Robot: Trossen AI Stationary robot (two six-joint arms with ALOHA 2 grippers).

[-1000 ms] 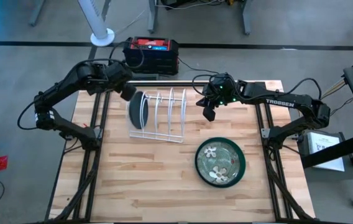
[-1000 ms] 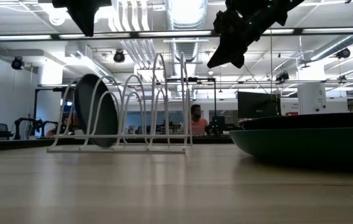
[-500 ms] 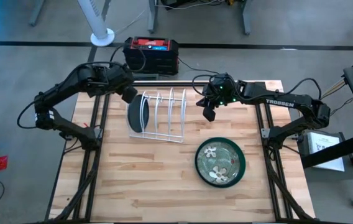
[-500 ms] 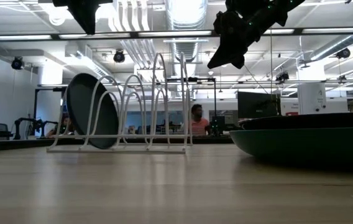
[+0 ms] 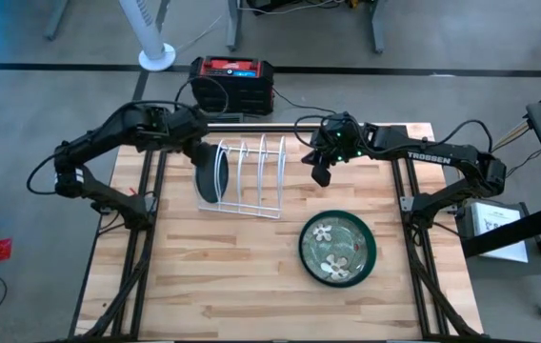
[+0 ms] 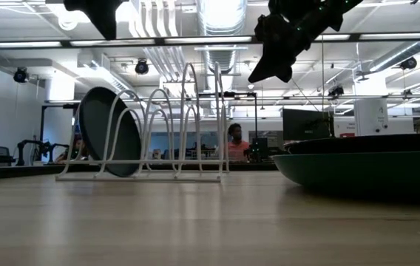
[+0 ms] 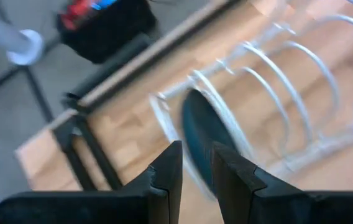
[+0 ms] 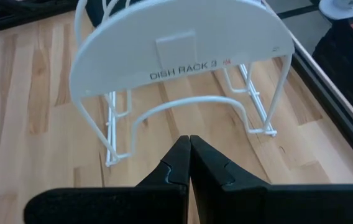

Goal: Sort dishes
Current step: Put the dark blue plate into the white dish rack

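We see the dark teal plate [image 5: 210, 172] standing on edge in the end slot of the white wire dish rack [image 5: 251, 177], on the left arm's side, leaning slightly against a hoop in the low view. The left gripper [image 5: 197, 146] hovers just above it, fingers [image 7: 164, 180] parted by a narrow gap and holding nothing. The right gripper [image 5: 320, 171] waits beside the rack's other end, fingers [image 8: 176, 165] pressed together and empty. A green flower-patterned plate [image 5: 337, 248] lies flat on the worktop [image 5: 213, 276], well apart from the rack. We judge the left arm to be still on its way down to the racked plate: it should next close its fingers at the rim.
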